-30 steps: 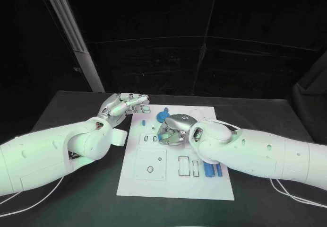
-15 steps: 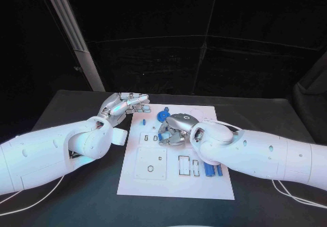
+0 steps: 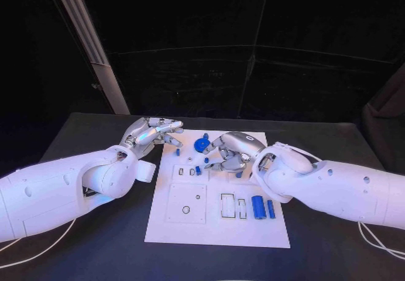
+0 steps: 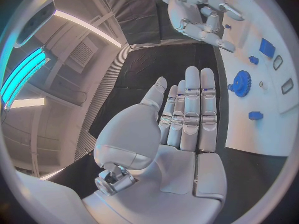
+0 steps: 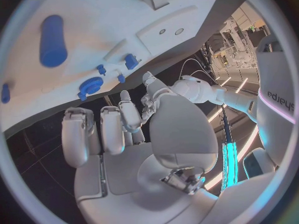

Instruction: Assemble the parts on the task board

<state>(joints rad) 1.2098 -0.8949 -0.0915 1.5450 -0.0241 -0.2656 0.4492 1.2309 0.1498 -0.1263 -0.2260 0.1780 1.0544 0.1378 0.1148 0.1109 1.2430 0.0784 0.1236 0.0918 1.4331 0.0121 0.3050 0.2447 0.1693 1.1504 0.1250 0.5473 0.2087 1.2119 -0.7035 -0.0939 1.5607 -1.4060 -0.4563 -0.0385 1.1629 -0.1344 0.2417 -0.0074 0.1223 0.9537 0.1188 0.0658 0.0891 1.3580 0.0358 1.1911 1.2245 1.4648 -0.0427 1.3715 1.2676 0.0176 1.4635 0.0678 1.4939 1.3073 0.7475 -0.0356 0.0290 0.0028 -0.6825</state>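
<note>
From the head camera, both white arms reach in over the task board (image 3: 218,225), a white plate lying in the middle of the black surface (image 3: 84,134). The left hand (image 3: 152,132) hovers at the board's far left corner, fingers loosely curled and apart, holding nothing. Its wrist camera shows what the head view cannot: the fingers (image 4: 192,109) lie straight, side by side, above the dark surface just off the board's edge. The right hand (image 3: 229,152) hangs over the far half of the board, fingers bent downward; I cannot tell whether they pinch anything (the right wrist view shows its fingers (image 5: 106,129) bent and bare). A blue gear (image 3: 201,144) sits on the board between the two hands, and the left wrist view shows its teeth plainly. Two blue cylinders (image 3: 258,207) lie side by side on the board's near right part, beside outlined slots (image 3: 227,205).
</note>
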